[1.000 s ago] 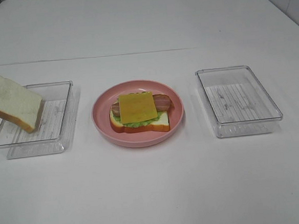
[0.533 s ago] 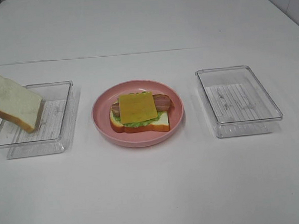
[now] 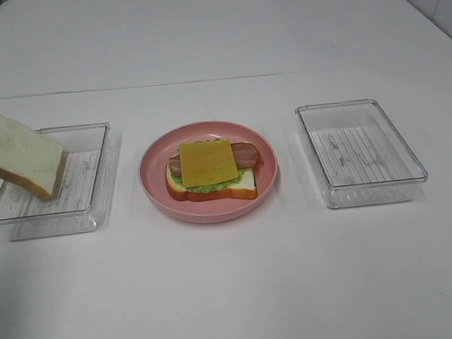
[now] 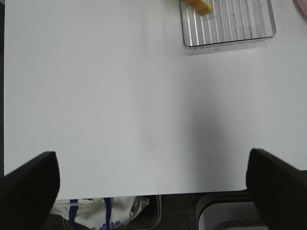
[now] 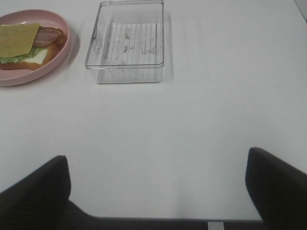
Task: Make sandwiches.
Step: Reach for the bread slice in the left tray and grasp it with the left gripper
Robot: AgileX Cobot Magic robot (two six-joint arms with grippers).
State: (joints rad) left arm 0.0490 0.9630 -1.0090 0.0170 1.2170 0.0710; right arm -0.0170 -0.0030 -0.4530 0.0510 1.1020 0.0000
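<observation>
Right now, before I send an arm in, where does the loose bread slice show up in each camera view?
Exterior high: the loose bread slice leans tilted on the left rim of the left clear tray, at the picture's left edge.
Left wrist: only a crust corner shows at the picture's top edge, over the same ribbed tray.
Right wrist: not in it.
Shared landmark: the left clear tray links the first two; the pink plate links exterior and right wrist.

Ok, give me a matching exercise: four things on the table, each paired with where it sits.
Things:
1. cheese slice
2. loose bread slice
3. plate
4. right container

Places:
A. leaning in the left container
B. holding nothing
C. on top of the open sandwich
D. between the two containers

Pairs: 1-C, 2-A, 3-D, 4-B
</observation>
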